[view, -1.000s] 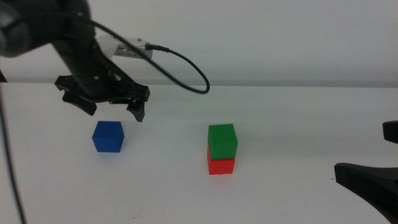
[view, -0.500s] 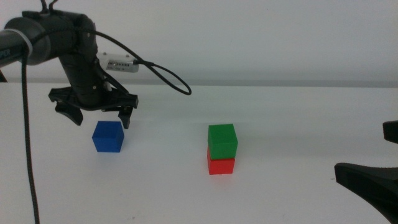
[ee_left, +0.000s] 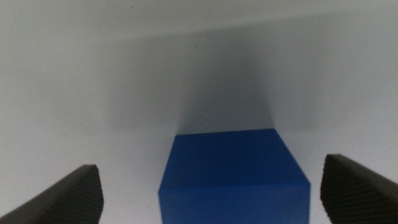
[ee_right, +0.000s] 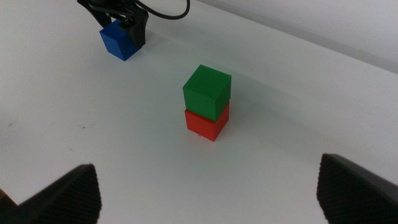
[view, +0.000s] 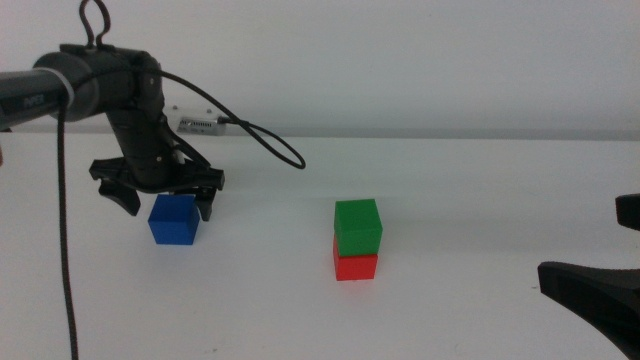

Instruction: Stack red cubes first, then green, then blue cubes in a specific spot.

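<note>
The blue cube sits on the white table at the left. My left gripper is open and straddles it, one jaw on each side, apart from its faces. The left wrist view shows the blue cube between the two spread jaws. The green cube rests on the red cube at the table's middle; the right wrist view shows the green cube on the red cube, with the blue cube far off. My right gripper is open and waits at the right edge.
A black cable loops from the left arm over the table behind the cubes. The white tabletop runs back to a pale wall.
My left gripper has moved down and slightly left, from above and behind the blue cube to around it. The stack and the right gripper have not moved.
</note>
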{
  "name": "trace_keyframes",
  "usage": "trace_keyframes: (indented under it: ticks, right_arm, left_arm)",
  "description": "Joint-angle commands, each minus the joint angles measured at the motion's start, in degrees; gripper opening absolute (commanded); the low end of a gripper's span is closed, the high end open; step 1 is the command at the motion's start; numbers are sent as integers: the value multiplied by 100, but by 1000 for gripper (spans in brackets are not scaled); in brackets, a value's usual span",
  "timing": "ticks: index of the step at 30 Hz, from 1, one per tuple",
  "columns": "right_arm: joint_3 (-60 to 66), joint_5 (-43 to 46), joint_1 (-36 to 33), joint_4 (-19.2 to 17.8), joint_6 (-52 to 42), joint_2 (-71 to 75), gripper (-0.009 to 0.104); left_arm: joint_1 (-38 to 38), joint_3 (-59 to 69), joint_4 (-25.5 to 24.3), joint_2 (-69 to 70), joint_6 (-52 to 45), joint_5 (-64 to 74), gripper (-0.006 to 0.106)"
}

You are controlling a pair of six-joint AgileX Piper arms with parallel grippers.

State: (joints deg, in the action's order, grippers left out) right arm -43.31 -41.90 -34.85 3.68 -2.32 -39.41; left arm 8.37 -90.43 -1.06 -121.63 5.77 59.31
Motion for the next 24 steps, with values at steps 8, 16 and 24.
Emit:
trace_keyframes:
  ticks: [8,16,24]
  right_arm:
    - [14,90,29,-31,-7,21,93]
    - [14,90,29,-31,-7,21,93]
    - [14,90,29,-31,-7,21,93]
  left_arm:
    - [-31,-22,49,-78,-40,288,56]
    - [830,423,-225,987,1465,877,-2]
    - [3084,-895,-928,1198,3432,1586,-2]
